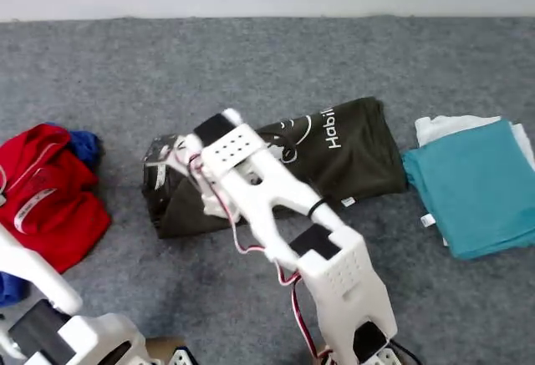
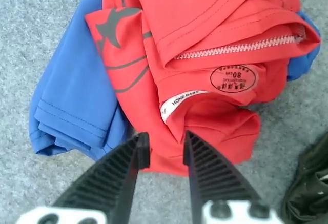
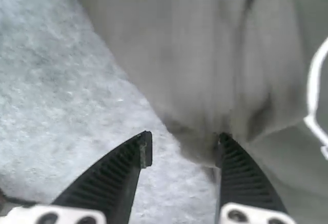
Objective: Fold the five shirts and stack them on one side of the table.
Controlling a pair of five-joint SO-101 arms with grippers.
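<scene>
Grey felt-like table top (image 1: 267,56), white wall behind. Dark olive shirt (image 1: 351,152) at centre, half bunched at one end. Right gripper (image 3: 184,139) low over bunched edge of it, fingers wide apart, cloth fold between them, not pinched. Red shirt (image 2: 215,34) crumpled at one table end, lying on blue shirt (image 2: 72,96). Left gripper (image 2: 165,136) above red shirt's edge, fingers slightly apart, holding nothing. Teal shirt (image 1: 476,185) folded at opposite end, on top of white shirt (image 1: 451,124).
</scene>
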